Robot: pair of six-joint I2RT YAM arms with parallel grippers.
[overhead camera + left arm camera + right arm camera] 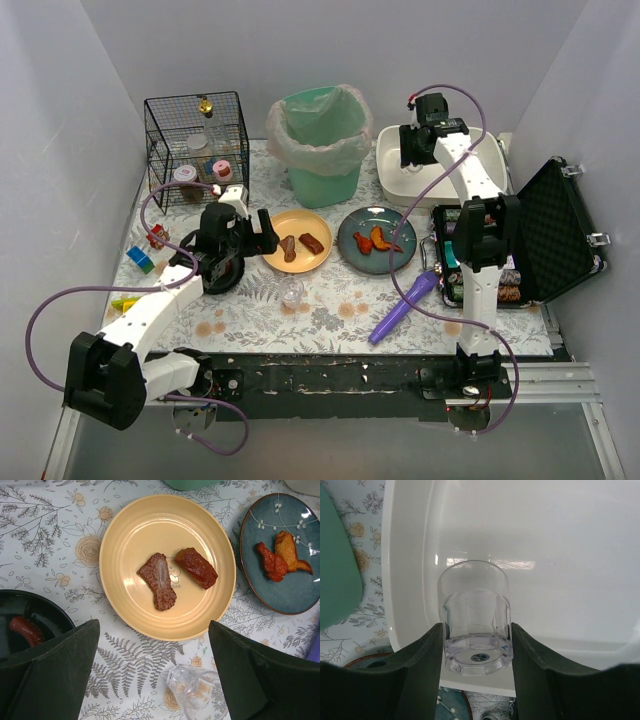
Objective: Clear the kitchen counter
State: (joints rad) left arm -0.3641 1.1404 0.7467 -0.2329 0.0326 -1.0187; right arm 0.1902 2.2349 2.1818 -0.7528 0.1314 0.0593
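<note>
The kitchen counter (330, 310) has a whitish fern-print cloth. My right gripper (476, 630) is shut on a clear glass (475, 615) tipped mouth down and holds it over the white basin (545, 555); from above the gripper (418, 150) hangs over the basin (395, 180). My left gripper (154, 630) is open and empty, hovering at the near edge of a yellow plate (167, 565) with two meat pieces. A second clear glass (192, 687) stands upright below the open fingers. From above, the left gripper (265, 235) is just left of the yellow plate (297, 240).
A blue plate (377, 238) holds chicken pieces. A black dish (30, 625) with a sausage sits under my left finger. A purple tool (405, 308), a green bin (320, 140), a wire basket (195, 140), an open black case (540, 235) and small toys (140, 260) stand around.
</note>
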